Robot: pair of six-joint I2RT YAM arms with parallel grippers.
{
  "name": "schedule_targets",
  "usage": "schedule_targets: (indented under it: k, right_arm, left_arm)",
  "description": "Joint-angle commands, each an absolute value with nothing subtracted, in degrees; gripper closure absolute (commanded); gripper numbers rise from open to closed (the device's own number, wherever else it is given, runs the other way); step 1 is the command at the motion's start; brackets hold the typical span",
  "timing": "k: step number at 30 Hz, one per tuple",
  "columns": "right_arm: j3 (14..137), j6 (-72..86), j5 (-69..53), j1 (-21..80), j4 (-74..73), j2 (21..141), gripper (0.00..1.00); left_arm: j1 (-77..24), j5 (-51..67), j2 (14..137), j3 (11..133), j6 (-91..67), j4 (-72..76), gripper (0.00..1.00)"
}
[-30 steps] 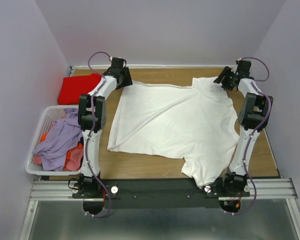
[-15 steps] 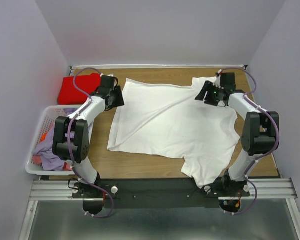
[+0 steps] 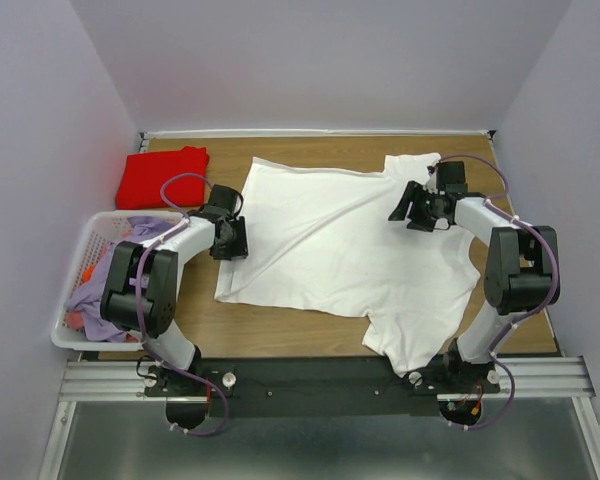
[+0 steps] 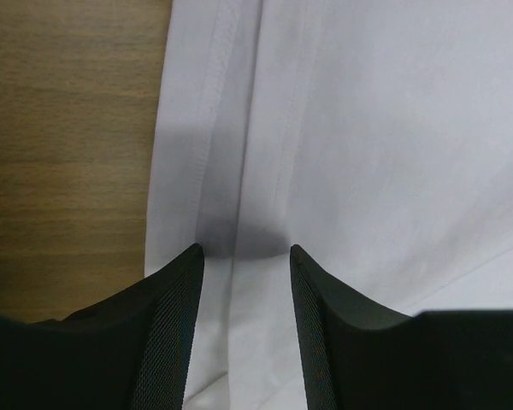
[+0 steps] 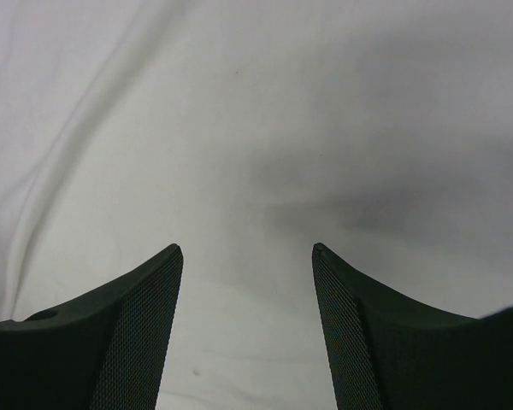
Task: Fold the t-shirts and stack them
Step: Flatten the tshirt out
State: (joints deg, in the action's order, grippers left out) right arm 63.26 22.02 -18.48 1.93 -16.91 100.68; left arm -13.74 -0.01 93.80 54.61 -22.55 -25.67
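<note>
White cloth fills the middle of the table (image 3: pixel 280 325): the white t-shirt (image 3: pixel 350 250) is spread open and nearly flat, its hem turned to the left, one sleeve laid towards the far right corner and the other drooped over the near edge beside the right arm's base. A few long, soft creases are seen running across the fabric. The red t-shirt (image 3: pixel 160 175) is found at the far left corner of the table, folded into a compact block and well apart from the white one. The left claw (image 3: pixel 230 240) is held over the left edge of the white t-shirt; in the left wrist view its fingers (image 4: pixel 175 325) are spread, the stitched hem is seen between them and bare wood lies to their left. The right claw (image 3: pixel 405 210) is held over the far right part of the same shirt, near the sleeve, and its fingers (image 5: pixel 137 333) are likewise spread with only white fabric between them. Nothing is pinched by either claw, and whether the tips touch the cloth cannot be told. A white slatted basket (image 3: pixel 88 235) is placed just beside the table's left edge, and lilac and orange garments are heaped in it.
</note>
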Motion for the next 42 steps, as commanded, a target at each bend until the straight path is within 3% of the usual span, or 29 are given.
schedule_targets:
  k: [1, 13, 21, 29, 40, 42]
  right_arm:
    - [62.84, 22.06, -18.02, 2.29, -17.05, 98.96, 0.3]
    - [62.58, 21.8, -16.7, 2.29, -16.96, 98.61, 0.3]
    - [62.05, 21.88, -16.96, 2.29, -16.87, 99.4, 0.3]
    - [61.17, 21.62, -16.61, 2.29, -16.87, 98.61, 0.3]
    - [61.17, 21.8, -16.7, 2.29, -16.79, 98.79, 0.3]
    - [61.35, 21.88, -16.7, 2.29, -16.79, 98.88, 0.3]
  left_arm:
    - [-13.89, 2.46, 92.11, 53.18, -21.71, -27.33, 0.48]
    - [-13.89, 5.19, 87.64, 49.92, -21.27, -30.23, 0.53]
    - [-13.89, 2.02, 87.71, 51.59, -22.67, -28.39, 0.41]
    - [-13.89, 4.74, 88.33, 49.75, -21.97, -28.74, 0.51]
    - [-13.98, 6.94, 89.21, 48.25, -21.36, -29.27, 0.51]
    - [-14.15, 6.94, 88.86, 48.51, -21.36, -29.62, 0.56]
